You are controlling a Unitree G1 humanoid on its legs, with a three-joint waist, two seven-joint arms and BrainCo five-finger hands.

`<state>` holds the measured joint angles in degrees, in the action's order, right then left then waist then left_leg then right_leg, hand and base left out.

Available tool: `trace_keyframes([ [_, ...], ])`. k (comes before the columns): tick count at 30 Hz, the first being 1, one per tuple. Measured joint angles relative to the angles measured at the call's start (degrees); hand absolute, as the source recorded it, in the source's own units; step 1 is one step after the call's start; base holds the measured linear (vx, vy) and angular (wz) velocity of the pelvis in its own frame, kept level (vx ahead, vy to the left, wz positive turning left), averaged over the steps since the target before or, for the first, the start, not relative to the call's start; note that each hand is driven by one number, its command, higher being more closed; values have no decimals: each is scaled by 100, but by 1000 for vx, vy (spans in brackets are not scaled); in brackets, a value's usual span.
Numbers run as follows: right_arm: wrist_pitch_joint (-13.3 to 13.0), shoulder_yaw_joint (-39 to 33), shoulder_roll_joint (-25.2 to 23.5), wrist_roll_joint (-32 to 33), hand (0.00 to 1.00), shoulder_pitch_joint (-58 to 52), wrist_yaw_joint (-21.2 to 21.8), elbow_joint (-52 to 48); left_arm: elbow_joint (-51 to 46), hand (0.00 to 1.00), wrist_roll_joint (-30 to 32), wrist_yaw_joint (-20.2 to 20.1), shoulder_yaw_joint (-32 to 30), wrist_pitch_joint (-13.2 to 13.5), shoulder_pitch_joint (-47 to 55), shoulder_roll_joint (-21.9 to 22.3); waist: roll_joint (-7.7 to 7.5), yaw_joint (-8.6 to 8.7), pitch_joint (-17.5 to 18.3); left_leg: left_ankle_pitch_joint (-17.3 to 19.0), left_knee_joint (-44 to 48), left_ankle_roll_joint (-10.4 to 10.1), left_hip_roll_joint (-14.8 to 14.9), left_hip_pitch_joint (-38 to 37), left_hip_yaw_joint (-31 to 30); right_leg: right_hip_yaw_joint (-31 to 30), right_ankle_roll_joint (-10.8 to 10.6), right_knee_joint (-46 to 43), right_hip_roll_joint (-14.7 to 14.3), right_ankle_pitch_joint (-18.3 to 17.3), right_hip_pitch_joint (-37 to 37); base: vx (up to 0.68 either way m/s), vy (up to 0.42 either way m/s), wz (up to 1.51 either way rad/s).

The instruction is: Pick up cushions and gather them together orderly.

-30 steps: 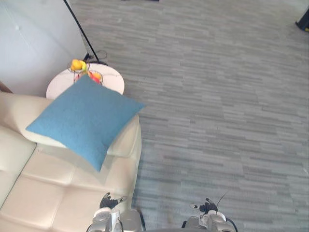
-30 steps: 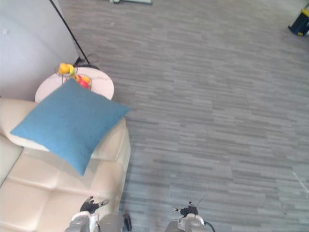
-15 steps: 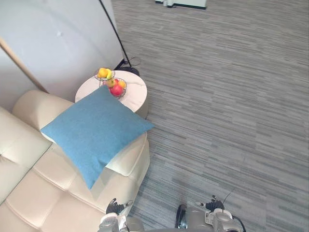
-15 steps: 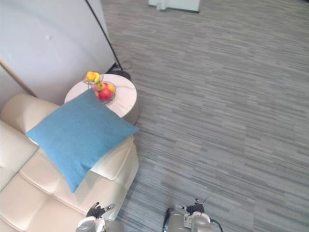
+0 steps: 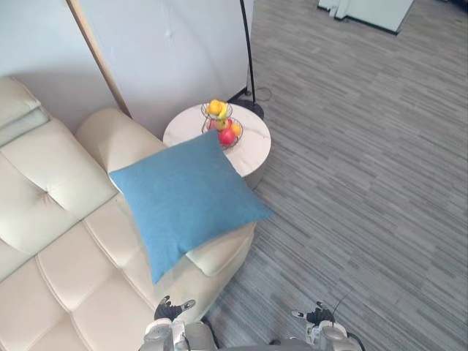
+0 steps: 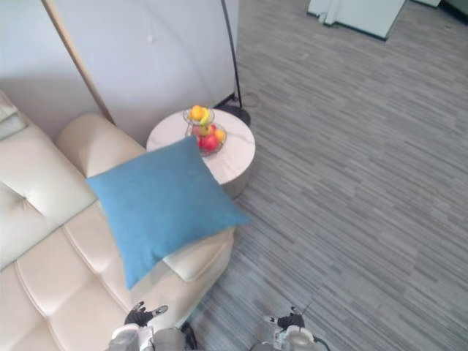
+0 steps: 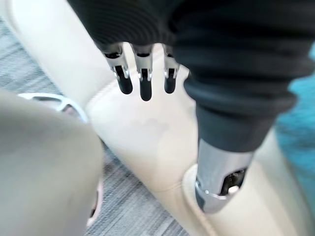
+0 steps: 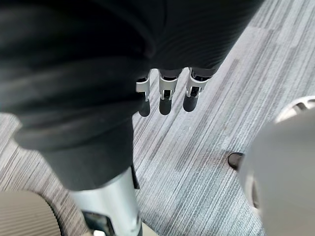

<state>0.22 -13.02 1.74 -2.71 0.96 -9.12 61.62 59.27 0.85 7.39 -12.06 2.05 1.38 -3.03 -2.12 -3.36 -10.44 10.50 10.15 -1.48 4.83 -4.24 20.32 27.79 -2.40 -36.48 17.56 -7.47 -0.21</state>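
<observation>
Sofa (image 5: pixel 51 219) under blue cushion (image 5: pixel 186 201), side table (image 5: pixel 252 148) beside

Sofa arm (image 5: pixel 108 137) partly under blue cushion (image 5: pixel 186 201)

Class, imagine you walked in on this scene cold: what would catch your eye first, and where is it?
The bright blue cushion, resting across the arm end of the cream sofa. Next, the fruit basket on the round white side table just beyond it.
</observation>
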Motion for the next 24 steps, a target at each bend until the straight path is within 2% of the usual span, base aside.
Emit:
trace_keyframes([
  [1, -29, -14, 0, -4, 0, -13, 7, -8, 30, 0, 4, 6, 13, -15, -1, -31, 8, 71, 2, 3, -46, 15, 4, -90, -179, -526, -72, -551, -15, -247, -350, 168, -35, 93],
  [2, -34, 29, -4, -9, 0, -54, 23, -12, 85, 0, 2, 13, 3, -13, -11, -80, -3, 70, 14, 10, -101, 22, 61, -137, -398, -955, -99, -447, -278, -613, -491, 159, -71, 91],
  [3, -38, 29, -6, -7, 0, -53, 23, -16, 88, 0, -2, 17, -4, -8, -14, -76, -3, 58, 14, 10, -124, 22, 71, -166, -482, -1074, -66, -383, -363, -684, -549, 146, -118, 92],
  [5, -44, 29, -29, 2, 0, -41, 25, -72, 91, 0, 0, 19, -62, 1, -24, -27, 6, 54, 14, 16, -199, 15, 98, -251, -835, -1844, -75, 65, -803, -790, -940, 136, -151, 87],
  [6, -52, 28, -66, 24, 0, -64, 24, -170, 94, 0, 3, 16, -71, 0, -30, -5, 19, 81, 12, 40, -199, -48, 123, -279, -1022, -2296, -82, 476, -1056, -770, -1048, 136, -190, 89],
  [7, -47, 31, -94, 28, 0, -99, 24, -206, 91, 0, 5, 13, -150, 5, -1, 17, -19, 80, 31, 74, -172, -148, 96, -263, -1135, -2555, -98, 915, -1169, -514, -1020, 127, -200, 86],
  [8, -43, 27, -129, 34, 0, -145, 23, -201, 85, 0, 15, 8, -215, 9, 7, 3, -99, 77, 67, 117, -136, -218, 22, -265, -1244, -2640, -29, 1243, -1143, -151, -997, 165, -255, 79],
  [9, -39, 4, -148, 43, 0, -201, 27, -196, 101, 0, 8, 25, -313, 1, 12, 58, -119, 49, 144, 272, 14, -372, 16, -295, -1439, -2526, -73, 1316, -1084, -205, -876, 180, -244, 61],
  [12, 6, -30, 29, 42, 0, -200, 18, -215, 50, 0, 11, 21, -465, 11, 88, 379, 254, 28, 268, 291, 80, -445, 328, -120, -1532, -2050, 31, 1498, -1245, -370, -751, 208, -212, 57],
  [14, 17, -76, 61, 47, 0, -216, 13, -218, -20, 0, 11, 18, -501, 4, 127, 416, 316, 66, 299, 209, 94, -556, 459, -32, -1587, -1716, 71, 1599, -1258, -408, -623, 150, -162, 87],
  [15, 19, -194, 28, 62, 0, -253, 11, -218, -41, 0, 9, 17, -501, 4, 132, 411, 298, 80, 297, 114, 103, -616, 539, 17, -1524, -1443, 74, 1724, -1250, -407, -434, 163, -158, 112],
  [17, 21, -293, -26, 94, 0, -281, 8, -218, -114, 0, 8, 19, -502, 2, 154, 392, 267, 85, 300, 24, 97, -607, 607, 19, -1277, -1215, 74, 1828, -1217, -406, -263, 85, -80, 76],
  [18, 18, -384, -75, 128, 0, -281, 8, -222, -178, 0, 7, 22, -502, 4, 170, 369, 183, 84, 289, -58, 88, -583, 620, 34, -1035, -1061, 75, 1903, -1157, -406, -172, 21, -22, 75],
  [19, 10, -503, -147, 177, 0, -277, -2, -239, -208, 0, 7, 33, -498, 3, 173, 308, 97, 86, 331, -184, 79, -531, 617, 116, -434, -870, 73, 2034, -1041, -403, -113, 5, -6, 73],
  [21, 4, -536, -174, 275, 0, -272, -10, -254, -234, 0, 5, 51, -486, 3, 156, 276, 44, 88, 332, -233, 53, -519, 625, 198, 39, -734, 43, 2160, -1004, -370, -82, 7, 22, 54],
  [24, 5, -652, -172, 337, 0, -244, -45, -267, -220, 0, -2, 139, -476, -11, 184, 194, 16, 59, 347, -393, -250, -487, 523, 162, 64, -719, 21, 2556, -1045, -69, 31, 21, 66, 11],
])
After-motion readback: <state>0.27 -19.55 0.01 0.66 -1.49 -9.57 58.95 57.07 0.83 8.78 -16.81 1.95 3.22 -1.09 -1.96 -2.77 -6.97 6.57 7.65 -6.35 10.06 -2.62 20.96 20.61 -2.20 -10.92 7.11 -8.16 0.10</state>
